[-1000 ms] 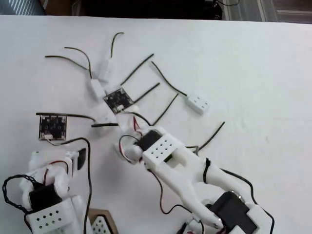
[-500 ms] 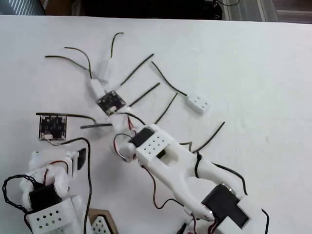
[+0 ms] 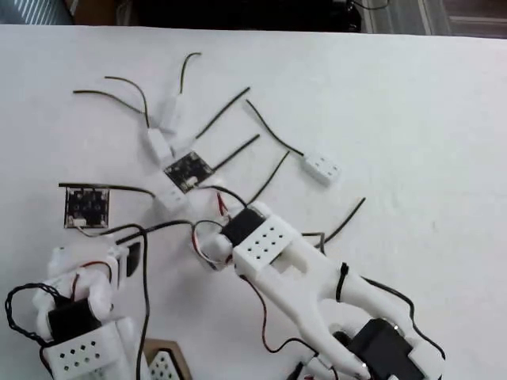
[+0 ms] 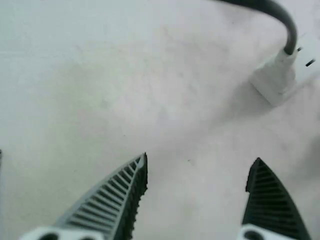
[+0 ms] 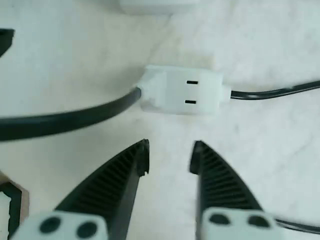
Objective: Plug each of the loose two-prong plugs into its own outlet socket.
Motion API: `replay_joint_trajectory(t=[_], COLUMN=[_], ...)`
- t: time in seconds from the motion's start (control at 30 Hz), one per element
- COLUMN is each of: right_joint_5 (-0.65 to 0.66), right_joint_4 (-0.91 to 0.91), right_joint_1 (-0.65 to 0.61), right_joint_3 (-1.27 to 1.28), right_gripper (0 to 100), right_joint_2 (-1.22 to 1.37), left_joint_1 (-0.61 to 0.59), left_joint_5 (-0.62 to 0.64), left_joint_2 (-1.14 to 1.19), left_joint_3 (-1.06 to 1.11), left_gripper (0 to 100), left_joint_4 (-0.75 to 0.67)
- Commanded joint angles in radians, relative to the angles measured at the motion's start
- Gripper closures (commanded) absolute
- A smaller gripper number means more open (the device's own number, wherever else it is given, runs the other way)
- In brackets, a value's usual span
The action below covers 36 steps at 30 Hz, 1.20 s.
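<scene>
On the white desk (image 3: 412, 103), seen from above, the left claw (image 3: 124, 258) sits at the tip of its white plastic arm. Just beyond it is the arm's own flat black square camera board (image 3: 85, 206) with a thin dark wire. The right arm (image 3: 273, 249), white with a perforated wrist block, lies slanted across the middle. At its tip is its own black camera board (image 3: 188, 169), and past that are small white oblong plugs (image 3: 158, 143), loosely scattered and each trailing a thin wire. Off to that arm's far side rests a white dotted block (image 3: 322, 168).

In the left wrist view, the left claw (image 4: 200, 172) stands wide apart and holds nothing. Its black fingers (image 4: 131, 192) are ridged and taper to points over the bare matte desk. Ahead of it and off to one side lies a white plastic connector (image 4: 277, 75), with a round black cable (image 4: 282, 17) curving into it.

In the right wrist view, the right claw (image 5: 170, 150) is parted by a narrow gap and grips nothing. Just ahead of its ribbed tips lies a smooth white socket piece (image 5: 182, 90) showing two short dark slots. A thin black wire (image 5: 275, 91) leaves one end, and a thicker black cable (image 5: 65, 120) reaches the other.
</scene>
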Motion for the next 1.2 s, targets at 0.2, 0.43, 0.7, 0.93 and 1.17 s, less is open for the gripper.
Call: replay_joint_trajectory(t=[0.2,0.43,0.7,0.93,1.17], right_joint_5=[-0.035,-0.044,-0.044,-0.037,-0.034], right_joint_4=[-0.289,-0.334,-0.332,-0.407,-0.587], right_joint_1=[-0.004,-0.004,0.001,0.028,0.094], right_joint_3=[0.175,0.11,-0.092,-0.18,-0.253], right_gripper=[98.0,98.0,98.0,98.0,98.0], right_joint_2=[-0.038,0.093,0.298,0.338,0.446], left_joint_1=[-0.01,-0.01,-0.01,-0.01,-0.01], left_joint_5=[0.002,0.002,0.002,0.002,0.002], left_joint_2=[-0.012,-0.012,-0.012,-0.012,-0.012], left_joint_3=[-0.005,-0.005,-0.003,-0.003,-0.003], left_gripper=[69,69,69,69,69], left_joint_4=[-0.012,-0.012,-0.012,-0.012,-0.012])
